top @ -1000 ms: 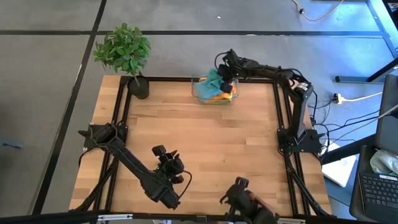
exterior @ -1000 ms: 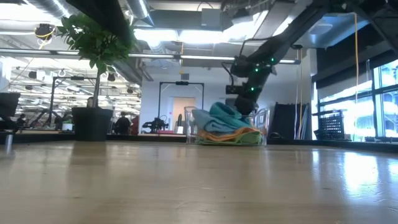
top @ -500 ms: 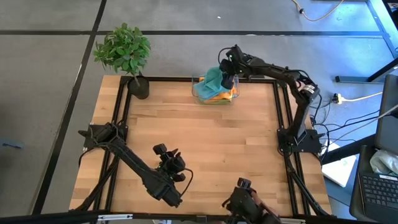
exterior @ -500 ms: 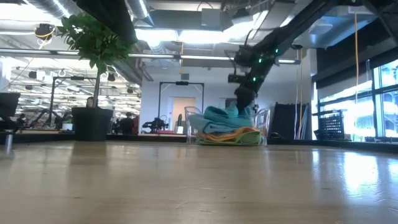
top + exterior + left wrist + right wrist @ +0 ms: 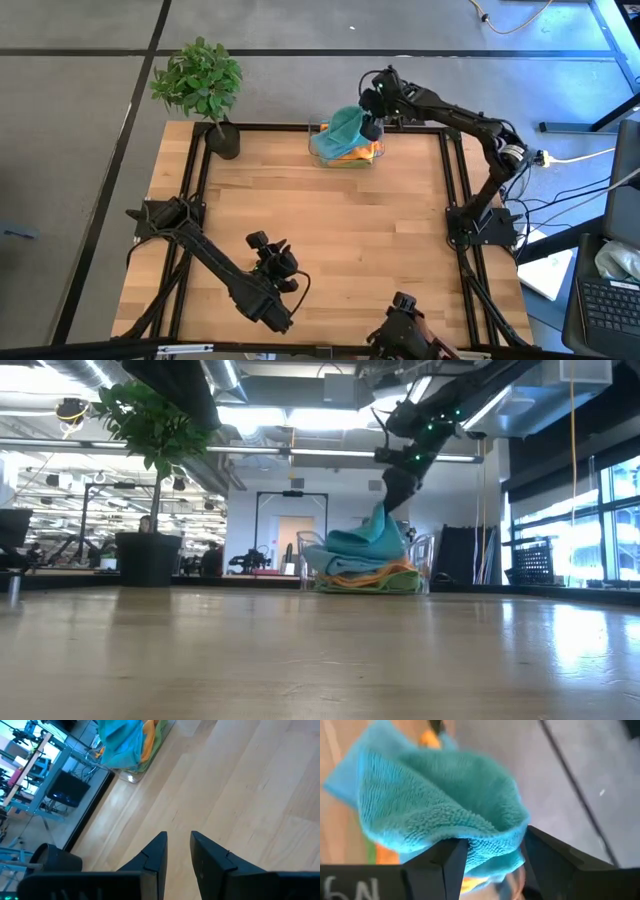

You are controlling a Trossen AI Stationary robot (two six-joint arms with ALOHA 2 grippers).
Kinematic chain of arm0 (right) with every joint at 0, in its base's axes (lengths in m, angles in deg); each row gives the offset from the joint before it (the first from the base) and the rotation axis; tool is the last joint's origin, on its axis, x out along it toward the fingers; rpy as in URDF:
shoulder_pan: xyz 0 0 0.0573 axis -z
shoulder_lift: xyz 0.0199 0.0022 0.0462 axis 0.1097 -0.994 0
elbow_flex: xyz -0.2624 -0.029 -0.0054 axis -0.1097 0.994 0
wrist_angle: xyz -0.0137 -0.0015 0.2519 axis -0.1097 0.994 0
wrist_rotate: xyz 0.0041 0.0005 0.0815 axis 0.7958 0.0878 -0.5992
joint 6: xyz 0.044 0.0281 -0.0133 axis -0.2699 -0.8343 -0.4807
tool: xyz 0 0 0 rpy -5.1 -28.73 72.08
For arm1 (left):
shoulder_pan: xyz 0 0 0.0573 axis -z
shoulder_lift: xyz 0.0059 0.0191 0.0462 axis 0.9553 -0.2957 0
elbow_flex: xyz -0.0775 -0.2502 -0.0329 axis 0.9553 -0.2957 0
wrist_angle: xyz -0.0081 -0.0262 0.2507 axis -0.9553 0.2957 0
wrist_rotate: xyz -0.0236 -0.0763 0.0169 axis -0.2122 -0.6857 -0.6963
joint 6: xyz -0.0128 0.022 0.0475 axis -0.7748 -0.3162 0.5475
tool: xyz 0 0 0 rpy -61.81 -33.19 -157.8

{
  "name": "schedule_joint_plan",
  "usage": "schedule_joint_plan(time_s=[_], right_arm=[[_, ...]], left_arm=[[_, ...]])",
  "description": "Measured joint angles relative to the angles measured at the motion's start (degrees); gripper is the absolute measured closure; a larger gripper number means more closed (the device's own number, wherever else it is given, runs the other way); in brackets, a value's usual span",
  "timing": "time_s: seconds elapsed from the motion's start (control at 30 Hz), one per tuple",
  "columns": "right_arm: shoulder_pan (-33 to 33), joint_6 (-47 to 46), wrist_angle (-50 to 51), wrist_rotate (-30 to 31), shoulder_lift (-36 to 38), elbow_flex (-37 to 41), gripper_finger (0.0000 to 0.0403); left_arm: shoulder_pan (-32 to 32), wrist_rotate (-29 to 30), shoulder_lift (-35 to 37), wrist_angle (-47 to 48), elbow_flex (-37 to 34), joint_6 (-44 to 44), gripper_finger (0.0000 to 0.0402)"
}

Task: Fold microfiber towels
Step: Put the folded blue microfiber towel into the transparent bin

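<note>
Wooden table (image 5: 330, 230) with clear bin (image 5: 322, 152) of towels at far edge: right gripper (image 5: 490, 851) raised over bin, fingers spread around teal towel (image 5: 440, 805) bunched between them, apparently letting it go; left gripper (image 5: 177, 851) idle, slightly parted, empty, near front edge.

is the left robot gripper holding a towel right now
No, the left gripper hangs with nothing between its fingers, over bare wooden table.

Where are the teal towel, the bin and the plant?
teal towel (image 5: 440, 815): right wrist view, middle of its raised fold.
bin (image 5: 318, 150): high view, left wall.
plant (image 5: 198, 78): high view, leaves.
</note>
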Motion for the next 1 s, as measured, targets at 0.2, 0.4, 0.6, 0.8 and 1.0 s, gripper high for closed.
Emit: schedule_joint_plan(time_s=[0.2,0.4,0.6,0.8,1.0], right_arm=[[0.3,-0.3,1.7,3.4,-3.5,0.0,0.0206],[1.4,-1.9,1.8,10.9,-5.1,0.0,0.0205],[2.1,-3.4,1.6,10.5,-4.2,-0.9,0.0205],[2.4,-3.0,1.4,9.2,-4.1,-2.1,0.0205],[5.4,-6.6,5.6,11.3,-4.1,-2.1,0.0205]], left_arm=[[0.2,0.0,0.0,-0.4,0.0,0.0,0.0325],[0.2,0.0,0.0,-0.4,0.0,0.0,0.0325],[0.2,0.8,0.0,-0.4,0.0,0.2,0.0325],[0.2,0.9,0.0,-0.4,0.0,0.1,0.0325],[0.2,0.9,0.0,-0.5,0.0,0.0,0.0325]])
